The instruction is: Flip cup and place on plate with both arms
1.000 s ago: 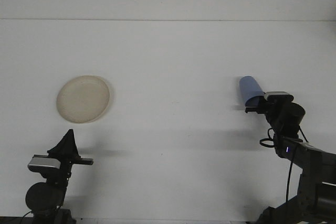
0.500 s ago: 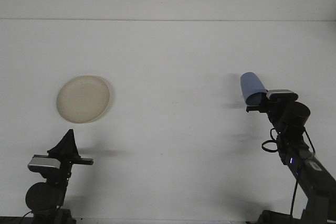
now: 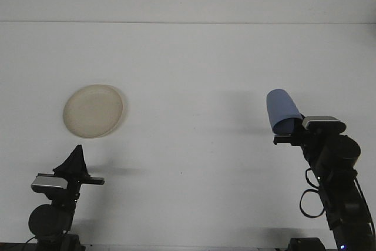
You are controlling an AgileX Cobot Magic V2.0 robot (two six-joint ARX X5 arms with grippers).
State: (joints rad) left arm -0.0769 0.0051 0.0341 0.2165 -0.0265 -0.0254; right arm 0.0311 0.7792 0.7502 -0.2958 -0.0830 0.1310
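Gripping the blue cup by its lower end, the right gripper holds it lifted above the white table, on the right side of the scene. The cup is tilted, with its closed, rounded end pointing up and slightly left and its other end down in the fingers, which are closed on it. A soft shadow of the cup lies on the table to its left. The right arm rises from the bottom right corner, a small camera housing sitting just behind the cup.

Far across the table, on the left, the beige plate lies flat with nothing on it, well apart from the cup. The left gripper sits low at the bottom left, below the plate, with its dark fingers brought together into a point and holding nothing.
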